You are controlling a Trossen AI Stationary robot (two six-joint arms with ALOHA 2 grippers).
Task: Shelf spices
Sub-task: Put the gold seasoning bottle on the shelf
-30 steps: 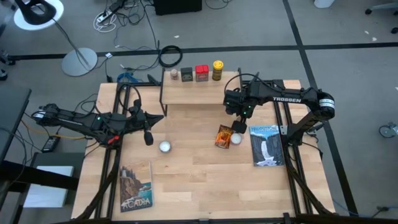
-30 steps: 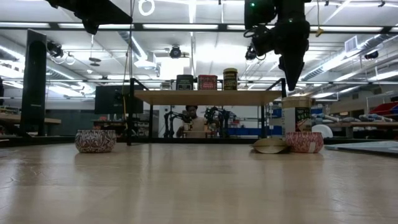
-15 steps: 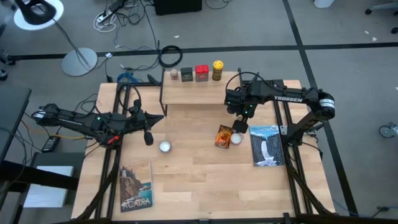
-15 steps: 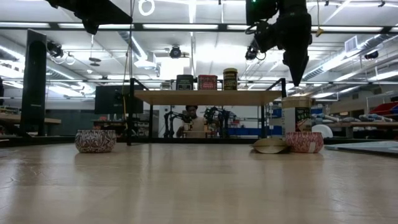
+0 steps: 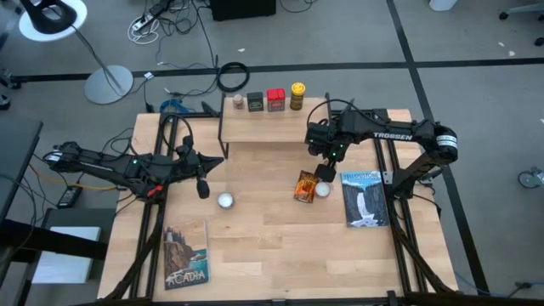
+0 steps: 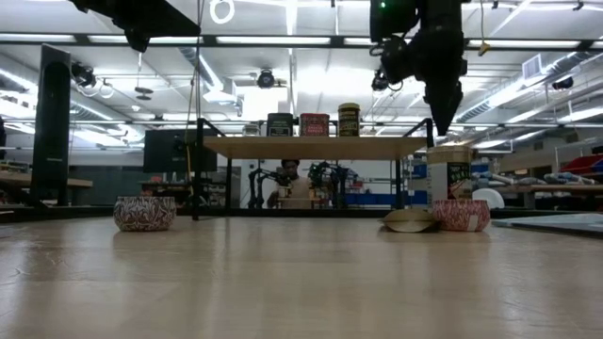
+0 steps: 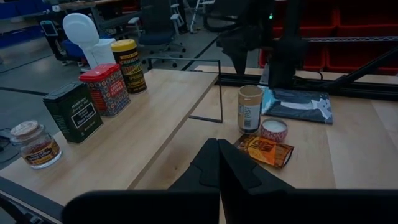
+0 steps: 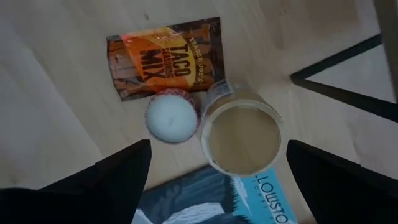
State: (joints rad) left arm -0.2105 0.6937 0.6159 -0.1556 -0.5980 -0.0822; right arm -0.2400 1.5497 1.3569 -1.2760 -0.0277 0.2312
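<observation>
The shelf [image 5: 263, 125] stands at the table's far edge on thin black legs. On its top stand a small pale-capped jar [image 7: 35, 144], a dark tin [image 7: 73, 112], a red tin [image 7: 106, 89] and a black yellow-lidded jar [image 7: 129, 65]. A tan jar [image 8: 242, 134] stands upright on the table by the shelf's right leg, with an orange packet [image 8: 165, 56] lying flat beside it. My right gripper [image 8: 219, 149] hangs open above the tan jar, pointing down, well clear of it [image 6: 449, 174]. My left gripper [image 5: 202, 189] is shut, holds nothing, and hovers over the table's left part.
A white disc [image 8: 171, 117] sits against the tan jar and the packet; another disc [image 5: 225, 201] lies mid-table. One picture book [image 5: 364, 198] lies right of the jar, another book [image 5: 185, 255] at the near left. Bare wood spans the table's near middle.
</observation>
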